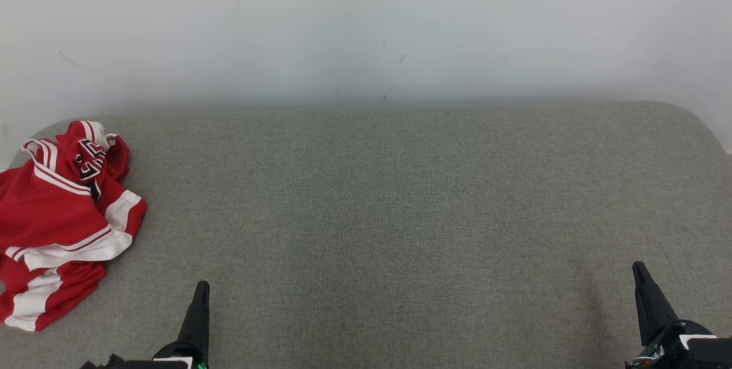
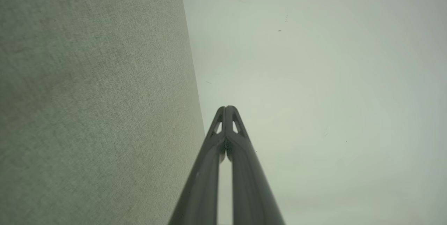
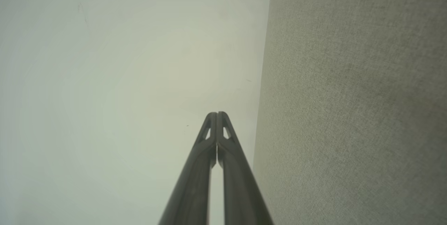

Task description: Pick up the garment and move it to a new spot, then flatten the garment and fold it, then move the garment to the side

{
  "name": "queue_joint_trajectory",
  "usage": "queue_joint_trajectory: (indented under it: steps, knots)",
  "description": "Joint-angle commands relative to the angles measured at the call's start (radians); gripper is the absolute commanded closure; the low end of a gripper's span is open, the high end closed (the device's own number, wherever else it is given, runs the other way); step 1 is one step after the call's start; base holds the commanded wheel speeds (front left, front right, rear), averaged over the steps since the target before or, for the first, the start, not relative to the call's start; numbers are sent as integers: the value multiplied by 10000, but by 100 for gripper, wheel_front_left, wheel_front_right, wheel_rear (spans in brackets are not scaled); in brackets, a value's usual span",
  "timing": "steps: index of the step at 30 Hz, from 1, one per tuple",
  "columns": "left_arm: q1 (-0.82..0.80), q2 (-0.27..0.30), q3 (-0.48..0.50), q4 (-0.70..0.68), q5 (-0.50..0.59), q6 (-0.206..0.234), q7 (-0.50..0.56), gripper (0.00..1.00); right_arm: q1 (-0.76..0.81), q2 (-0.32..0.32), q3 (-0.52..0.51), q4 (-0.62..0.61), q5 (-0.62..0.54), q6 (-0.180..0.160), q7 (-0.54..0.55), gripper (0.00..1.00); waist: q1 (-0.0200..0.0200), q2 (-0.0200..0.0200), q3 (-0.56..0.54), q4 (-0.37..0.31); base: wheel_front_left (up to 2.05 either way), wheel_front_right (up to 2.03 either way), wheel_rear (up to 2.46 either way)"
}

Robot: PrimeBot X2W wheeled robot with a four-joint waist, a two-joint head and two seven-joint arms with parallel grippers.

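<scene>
A crumpled red garment (image 1: 54,223) with white stripes and a dark emblem lies at the far left of the grey fabric surface (image 1: 400,214), partly cut off by the head view's left edge. My left gripper (image 1: 201,288) rests low at the bottom left, a little right of the garment and apart from it. Its fingertips (image 2: 226,110) are pressed together with nothing between them. My right gripper (image 1: 639,268) sits at the bottom right, far from the garment, its fingertips (image 3: 217,116) also touching and holding nothing.
A pale wall (image 1: 366,26) rises behind the surface's far edge. The surface's rounded back right corner (image 1: 695,123) shows in the head view. Both wrist views look along the fingers at the wall, with the fabric surface at one side.
</scene>
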Motion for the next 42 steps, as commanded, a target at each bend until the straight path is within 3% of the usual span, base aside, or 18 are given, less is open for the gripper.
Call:
queue_joint_trajectory:
  steps: [1,35,36,42]
  knots:
    - [-78,-6,22,-37,-85,-6,6,100,20,19,-15,15,-31,12,1,100,0,-1,0,0,0,0,0]
    - [-79,-6,22,-38,-85,-6,6,100,21,19,-12,15,-29,12,-2,100,0,-1,0,0,0,0,0]
    - [11,0,-8,40,6,-2,-3,0,9,8,6,40,2,0,-1,0,0,-1,0,0,0,0,0]
    - [179,-10,-28,217,58,0,-118,0,135,65,258,250,-56,-16,-221,0,0,-1,2,2,0,0,0]
